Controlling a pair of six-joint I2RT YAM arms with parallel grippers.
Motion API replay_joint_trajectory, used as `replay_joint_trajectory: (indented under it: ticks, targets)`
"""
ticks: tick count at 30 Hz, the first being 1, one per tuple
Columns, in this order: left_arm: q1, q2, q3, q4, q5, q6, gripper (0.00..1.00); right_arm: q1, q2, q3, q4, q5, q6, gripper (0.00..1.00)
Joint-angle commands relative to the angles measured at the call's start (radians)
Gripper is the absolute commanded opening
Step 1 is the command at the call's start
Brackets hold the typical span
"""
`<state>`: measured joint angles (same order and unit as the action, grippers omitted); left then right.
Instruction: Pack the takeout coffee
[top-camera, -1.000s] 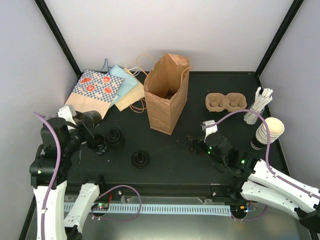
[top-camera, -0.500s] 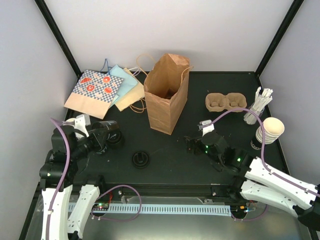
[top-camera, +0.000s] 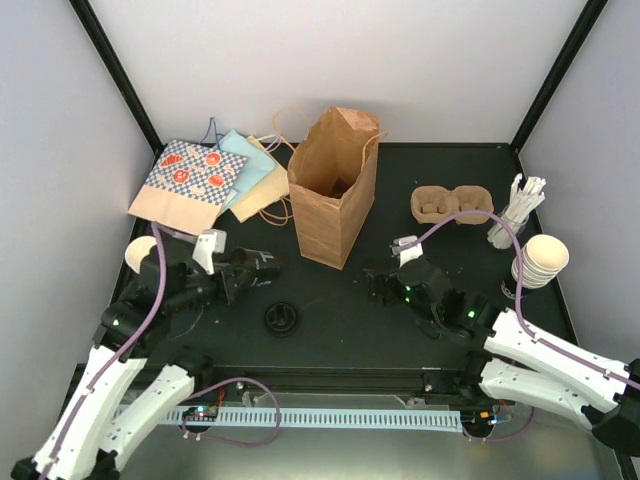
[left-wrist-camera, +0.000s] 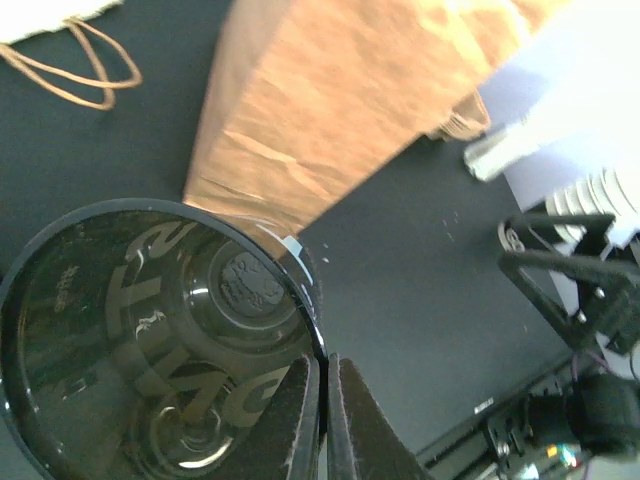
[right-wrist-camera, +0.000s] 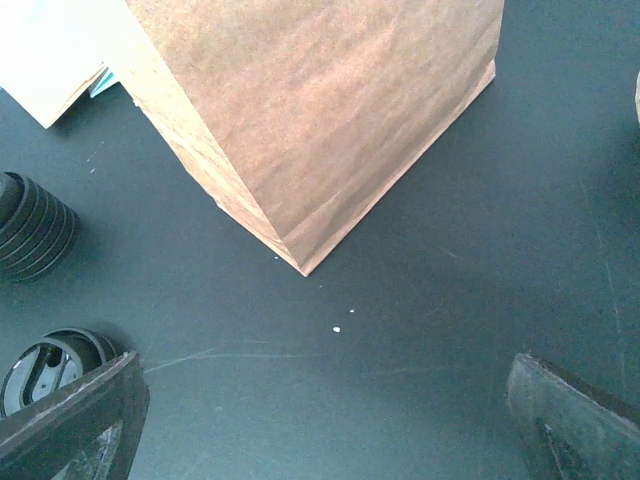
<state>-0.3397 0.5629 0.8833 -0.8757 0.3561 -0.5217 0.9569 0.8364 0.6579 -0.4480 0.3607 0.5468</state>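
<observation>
Nearest the arms, a loose lid (top-camera: 282, 318), round and black, is lying flat on the table (top-camera: 350, 335), a little left of the middle of the near edge. Just beyond it the left gripper (top-camera: 262, 268) is reaching in from the left side. Its fingers (left-wrist-camera: 295, 420) are pinching the rim of a held cup (left-wrist-camera: 150, 340), dark and see-through, whose open mouth is facing the wrist camera. A ribbed lid stack (right-wrist-camera: 30, 240) is standing on the table close to that gripper; it shows only in the right wrist view.

Right of the middle, the right gripper (top-camera: 375, 285) is pointing towards the paper bag (top-camera: 335, 185). Its fingers (right-wrist-camera: 70, 420) are spreading wide with nothing between them. Behind the left arm, near the left edge, the rim of what looks like a cream cup (top-camera: 140, 250) is peeking out. Against the right edge, a cup stack (top-camera: 540, 262) of cream paper cups is standing mouth up.

The paper bag, brown, is standing upright in the middle of the table with its top gaping open. Towards the far right corner the tan cup carrier (top-camera: 452, 205) is lying with both hollows facing up, and just right of it a bundle of white straws (top-camera: 520, 205) is leaning. In the far left corner some flat bags (top-camera: 200, 180) are lying fanned out, one of them patterned.
</observation>
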Motion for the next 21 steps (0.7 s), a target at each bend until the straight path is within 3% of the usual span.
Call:
replay_joint_trajectory:
  ticks: [1, 12, 16, 21]
  targets:
    - [-0.175, 0.044, -0.02, 0.109, -0.141, -0.048, 0.02, -0.005, 0.013, 0.015, 0.007, 0.032, 0.028, 1.0]
    - [-0.664, 0.292, 0.036, 0.098, -0.614, -0.002, 0.01, -0.071, 0.133, 0.052, -0.087, 0.024, 0.085, 1.0]
    - [-0.8, 0.434, 0.107, 0.084, -0.677, 0.043, 0.01, -0.172, 0.131, 0.024, -0.081, -0.085, 0.086, 1.0]
    - [-0.864, 0.584, 0.184, 0.118, -0.656, 0.122, 0.02, -0.233, 0.117, 0.008, -0.088, -0.125, 0.082, 1.0]
